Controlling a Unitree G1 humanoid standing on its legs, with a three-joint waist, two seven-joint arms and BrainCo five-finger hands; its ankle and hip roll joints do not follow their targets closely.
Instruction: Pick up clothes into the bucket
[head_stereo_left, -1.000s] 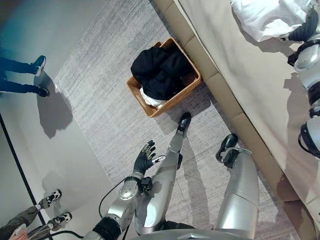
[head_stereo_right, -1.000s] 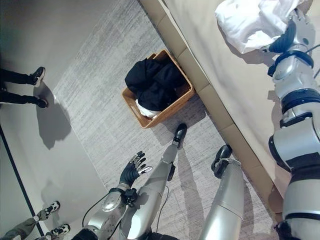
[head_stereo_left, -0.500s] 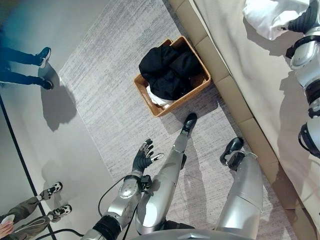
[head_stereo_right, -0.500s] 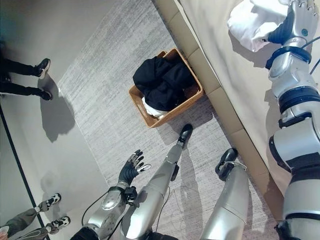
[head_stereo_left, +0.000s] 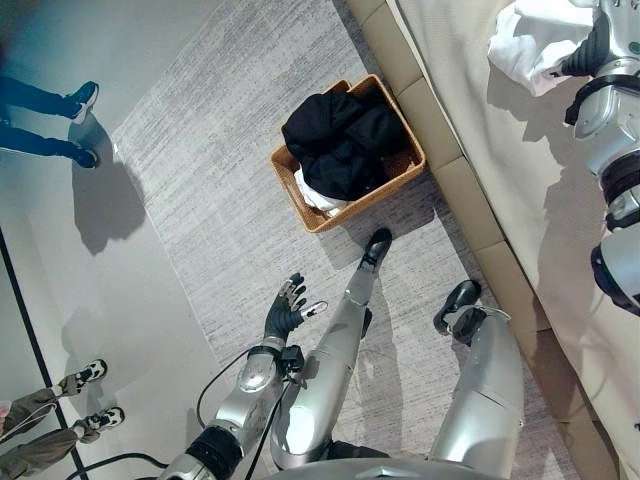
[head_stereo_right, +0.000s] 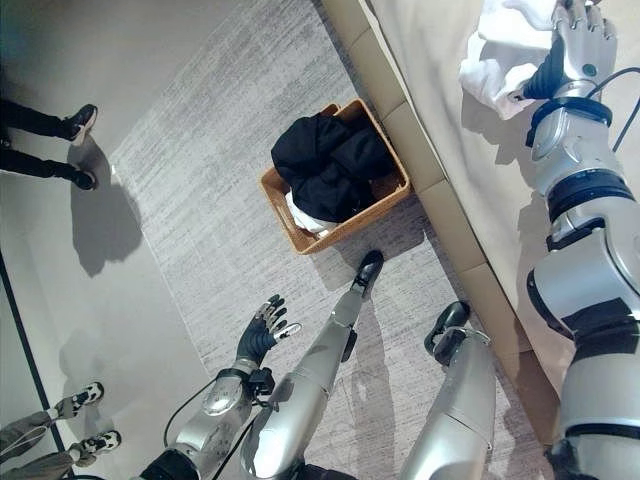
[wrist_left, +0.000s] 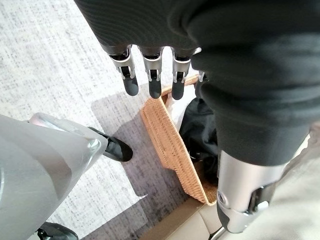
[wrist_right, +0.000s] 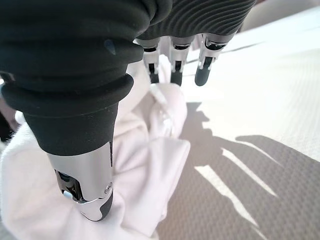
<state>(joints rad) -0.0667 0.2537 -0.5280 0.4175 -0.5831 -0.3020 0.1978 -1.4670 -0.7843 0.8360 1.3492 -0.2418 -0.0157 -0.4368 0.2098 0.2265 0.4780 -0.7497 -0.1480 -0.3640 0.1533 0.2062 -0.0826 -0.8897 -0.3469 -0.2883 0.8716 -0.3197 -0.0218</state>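
Bed (head_stereo_right: 440, 80), upper right of frame: white garment (head_stereo_right: 495, 60) lies bunched on it, well apart from the wicker basket (head_stereo_right: 385, 195) at centre, already loaded with dark clothes (head_stereo_right: 330, 165). Right hand (head_stereo_right: 578, 35) is over the garment, fingers (wrist_right: 172, 65) straight, nothing pinched. A deep fold should be gathered before lifting. Left hand (head_stereo_left: 287, 310) is held spread, idle, lower centre.

Grey rug (head_stereo_left: 230, 150), beige bed (head_stereo_left: 520, 200) alongside
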